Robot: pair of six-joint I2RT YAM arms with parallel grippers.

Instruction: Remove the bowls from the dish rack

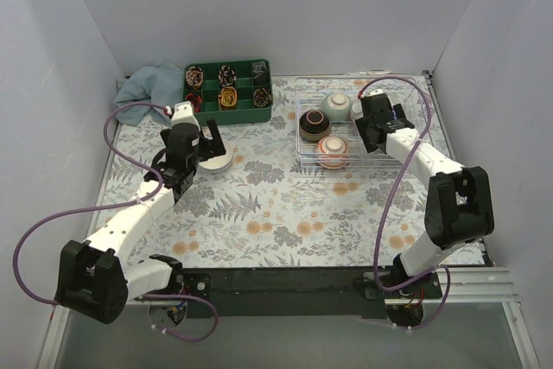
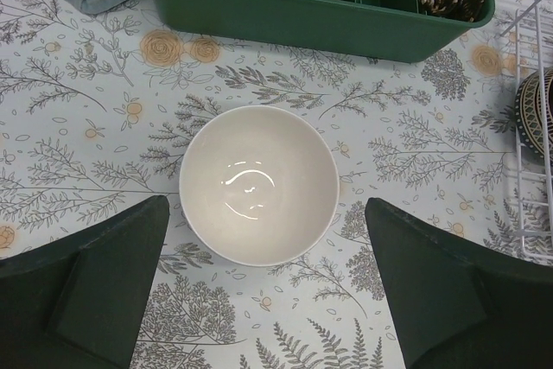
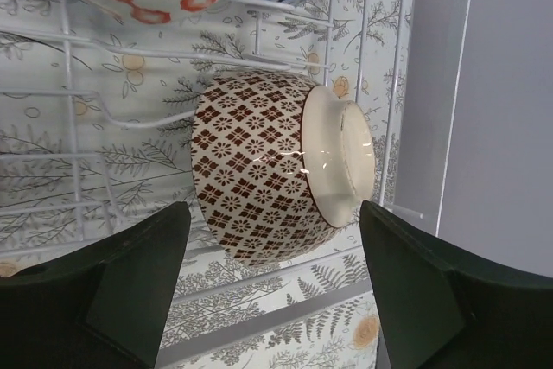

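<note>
The brown-patterned bowl [image 3: 259,179] lies on its side in the dish rack [image 1: 299,140], far right. It looks like glazed ceramic: stiff, slick and breakable, probably best pinched at the rim wall. The right gripper [image 3: 275,213] straddles it with fingers spread. The left gripper [image 2: 266,205] is likewise spread, above a white bowl [image 2: 259,162].

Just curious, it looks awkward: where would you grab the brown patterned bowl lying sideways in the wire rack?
Probably from above, jaws straddling the brown bowl end to end: it lies on its side, so the flat foot ring and the rim offer opposite faces.
</note>
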